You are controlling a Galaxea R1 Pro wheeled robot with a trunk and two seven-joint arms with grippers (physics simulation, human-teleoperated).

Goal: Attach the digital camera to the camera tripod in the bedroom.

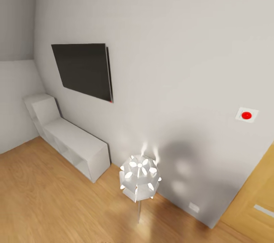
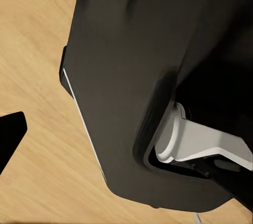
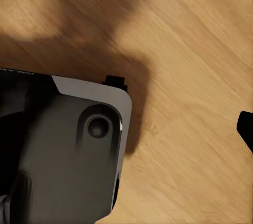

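The digital camera and the camera tripod are out of view. I face a corner of the bedroom with a white wall point(image 1: 179, 45), a light wood plank floor point(image 1: 42, 197), low white cube shelves point(image 1: 72, 144) and part of a wooden door point(image 1: 255, 201). In the left wrist view one black fingertip point(image 2: 10, 134) of my left gripper hangs over the floor beside my dark base point(image 2: 147, 76). In the right wrist view one black fingertip point(image 3: 246, 129) of my right gripper shows at the edge, above bare planks. With one finger showing on each, I cannot tell whether they are open or shut.
A black flat screen point(image 1: 83, 69) hangs on the wall above the shelves. A floor lamp with a lit white shade point(image 1: 139, 177) stands close in front. A red round button on a white plate point(image 1: 246, 115) sits on the wall by the door.
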